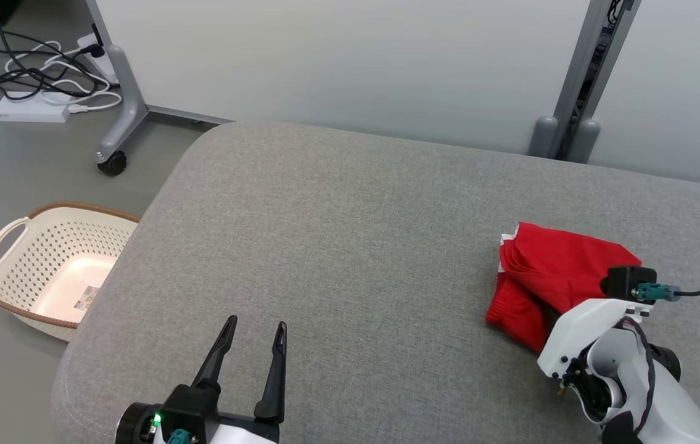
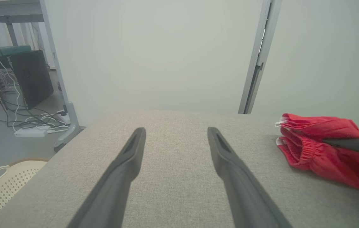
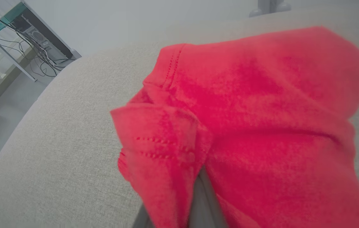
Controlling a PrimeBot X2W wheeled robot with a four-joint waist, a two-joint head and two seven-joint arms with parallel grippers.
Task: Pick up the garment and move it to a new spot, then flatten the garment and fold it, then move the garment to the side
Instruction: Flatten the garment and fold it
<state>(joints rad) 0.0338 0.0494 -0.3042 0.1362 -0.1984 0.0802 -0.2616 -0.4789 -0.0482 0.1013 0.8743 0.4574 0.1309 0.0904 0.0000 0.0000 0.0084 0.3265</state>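
Observation:
A red garment (image 1: pixel 556 271) lies bunched in folds at the right side of the grey cushioned surface (image 1: pixel 350 246). My right wrist (image 1: pixel 602 345) hangs over its near edge and hides the fingers. In the right wrist view the red cloth (image 3: pixel 245 110) drapes over the shut right gripper (image 3: pixel 200 193). From the left wrist view one of the right gripper's dark fingers (image 2: pixel 353 144) reaches into the garment (image 2: pixel 318 148). My left gripper (image 1: pixel 255 324) rests open near the front edge, well left of the garment, and nothing sits between its fingers (image 2: pixel 128 158).
A cream perforated laundry basket (image 1: pixel 47 265) stands on the floor to the left of the cushion. Beyond it are cables and a power strip (image 1: pixel 32 111), plus a wheeled panel leg (image 1: pixel 118 123). White partition panels (image 1: pixel 350 61) close off the back.

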